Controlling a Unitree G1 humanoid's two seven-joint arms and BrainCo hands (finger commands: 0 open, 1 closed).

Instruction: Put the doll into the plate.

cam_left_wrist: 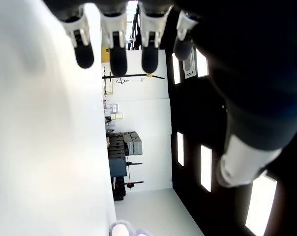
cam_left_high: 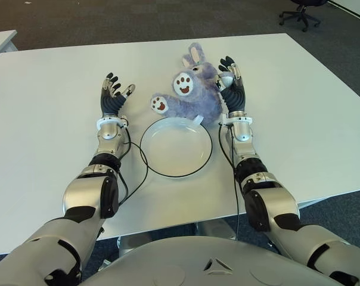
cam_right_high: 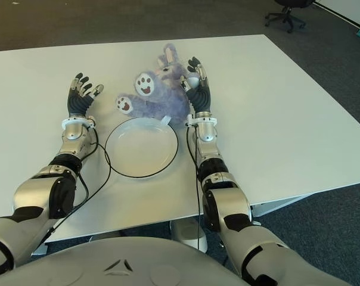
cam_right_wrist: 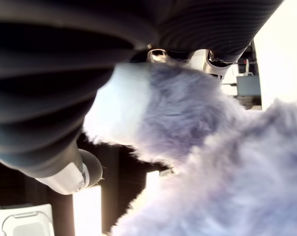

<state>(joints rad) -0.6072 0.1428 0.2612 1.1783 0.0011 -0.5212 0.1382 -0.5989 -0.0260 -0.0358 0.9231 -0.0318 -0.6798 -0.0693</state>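
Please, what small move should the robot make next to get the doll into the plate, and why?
Probably close the right robot hand on the doll. Its open fingers already press into the fur on the doll's right side, but nothing grips it yet. The doll lies on the table just behind the plate, which holds nothing. The left robot hand shows open, left of the plate.

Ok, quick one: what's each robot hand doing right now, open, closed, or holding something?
Left robot hand: open, fingers spread, holding nothing, left of the plate.
Right robot hand: open against the doll, fingers not closed around it.
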